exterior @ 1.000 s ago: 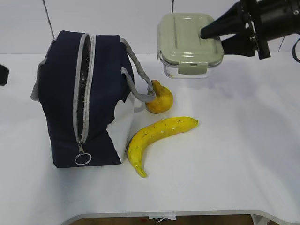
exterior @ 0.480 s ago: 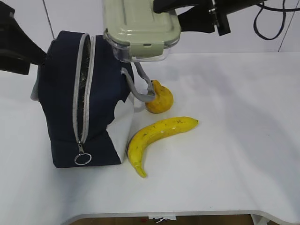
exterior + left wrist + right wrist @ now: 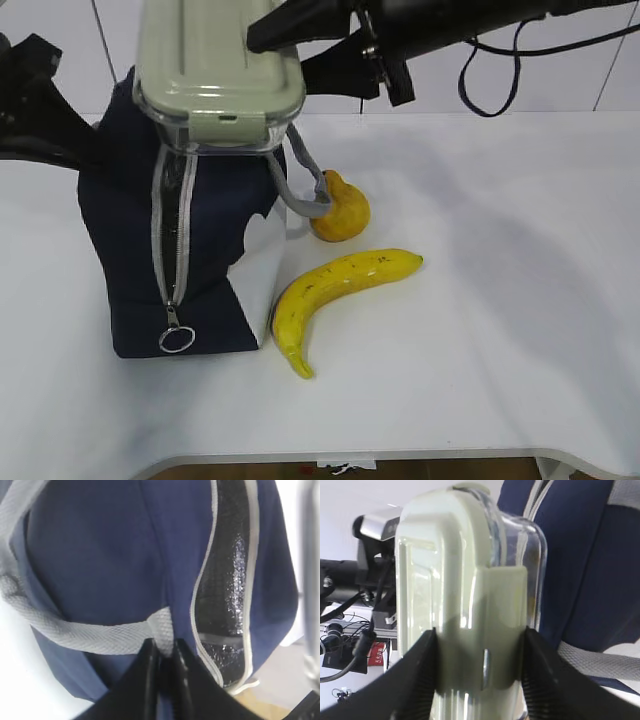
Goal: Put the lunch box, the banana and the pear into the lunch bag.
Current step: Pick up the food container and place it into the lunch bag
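- The right gripper [image 3: 480, 650], clamped on the lunch box [image 3: 220, 70], has carried it from upper right to upper left, above the lunch bag [image 3: 130, 250].
- The left gripper [image 3: 162, 652] has apparently just pinched the bag's grey strap [image 3: 100, 635], likely steadying the opening.

My gripper [image 3: 479, 672] clamps the lunch box [image 3: 470, 595] between its two black fingers [image 3: 417, 680], the green lid's clasp facing me. Just behind it stands the navy lunch bag [image 3: 580, 560], a grey strap [image 3: 600, 662] crossing its lower side.
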